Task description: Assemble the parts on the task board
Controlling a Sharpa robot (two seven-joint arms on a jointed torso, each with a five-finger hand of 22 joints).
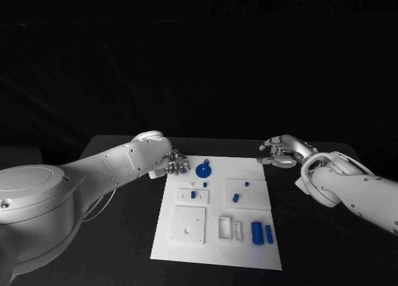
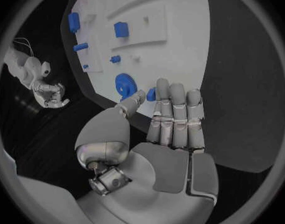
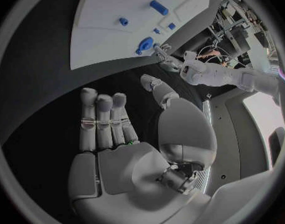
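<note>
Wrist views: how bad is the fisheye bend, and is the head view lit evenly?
Left wrist view: the task board has its straight edges bowed into curves. Right wrist view: same bend on the board, bright window glare at the rim. Head view: board straight-edged and bright, table and background nearly black, parts sharp.

Task board: white rectangular plate lying flat on the desk, carrying raised white blocks and frames. Parts, all blue: round disc near the far edge, flat; small piece on a left block; short peg on a right block; two bars lying side by side at the near right.
</note>
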